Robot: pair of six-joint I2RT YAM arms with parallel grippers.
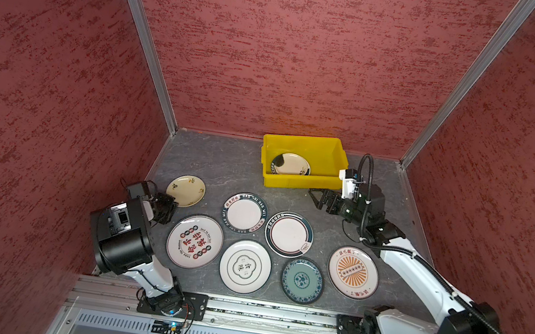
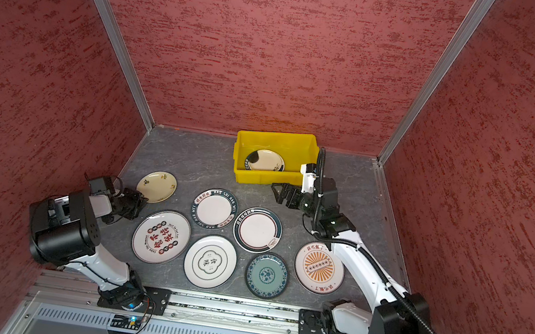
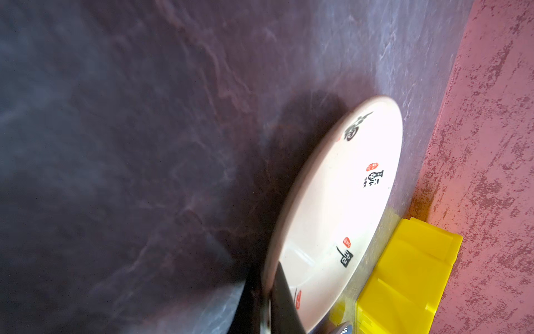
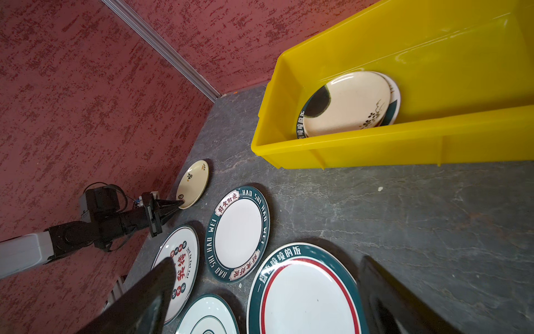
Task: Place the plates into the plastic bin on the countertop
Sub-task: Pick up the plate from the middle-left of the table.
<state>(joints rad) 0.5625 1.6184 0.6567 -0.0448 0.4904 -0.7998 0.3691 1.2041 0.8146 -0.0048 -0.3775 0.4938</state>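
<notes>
Closest to the lens, my left gripper (image 3: 266, 279) is clenched on the rim of the cream plate (image 3: 341, 202), left of centre in both top views, seemingly tipping it off the worktop (image 3: 144, 144) for lifting. Meanwhile my right gripper (image 1: 318, 196) hangs spread beside the yellow bin (image 1: 299, 182) at centre frame (two plates (image 4: 346, 104) inside).

Two arms, white shells over chunky black drum-shaped joints. The right arm (image 1: 421, 278) wears a black ribbed hose (image 1: 370, 175) and a white camera block (image 1: 348, 186) at the wrist. The left arm (image 1: 123, 247) trails thin black wires. Black base plates (image 1: 194, 301) dotted with screws, small boards glowing blue beneath. The fingers (image 4: 144, 303): black, tapered wedges.
</notes>
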